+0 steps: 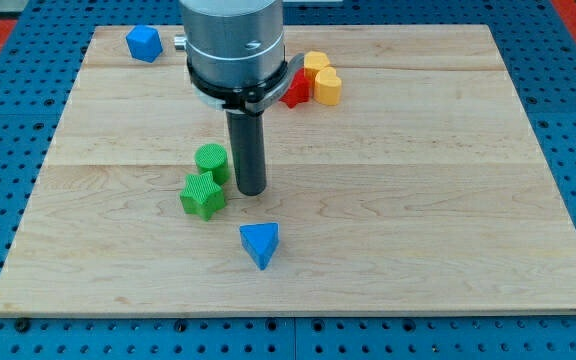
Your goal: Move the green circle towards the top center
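Note:
The green circle (pixel 211 161) is a short green cylinder left of the board's middle. My tip (pixel 252 191) rests on the board just to the circle's right, a small gap apart, slightly lower in the view. A green star-shaped block (pixel 203 195) sits right below the circle, touching or nearly touching it. The rod rises to the arm's grey housing (pixel 234 45) at the view's top, which hides part of the board's top centre.
A blue triangle block (pixel 260 243) lies below my tip. A blue block (pixel 144 43) sits at the top left. A red block (pixel 295 90), a yellow heart (pixel 327 88) and another yellow block (pixel 315 63) cluster at the top centre-right. The wooden board (pixel 448 200) rests on a blue pegboard.

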Action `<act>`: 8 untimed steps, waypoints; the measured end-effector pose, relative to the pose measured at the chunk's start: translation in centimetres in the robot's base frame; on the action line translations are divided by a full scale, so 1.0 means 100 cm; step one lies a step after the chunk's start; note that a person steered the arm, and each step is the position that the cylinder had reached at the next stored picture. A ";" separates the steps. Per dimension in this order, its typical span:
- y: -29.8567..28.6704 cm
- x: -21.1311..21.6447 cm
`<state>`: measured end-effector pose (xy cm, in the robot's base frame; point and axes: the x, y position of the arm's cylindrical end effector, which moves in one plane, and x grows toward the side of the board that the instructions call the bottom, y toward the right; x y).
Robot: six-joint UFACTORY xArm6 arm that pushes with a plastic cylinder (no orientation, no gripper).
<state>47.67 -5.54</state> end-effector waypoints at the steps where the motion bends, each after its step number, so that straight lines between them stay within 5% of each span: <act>1: -0.045 -0.020; 3: -0.095 -0.054; 4: -0.122 -0.105; 8: -0.120 -0.197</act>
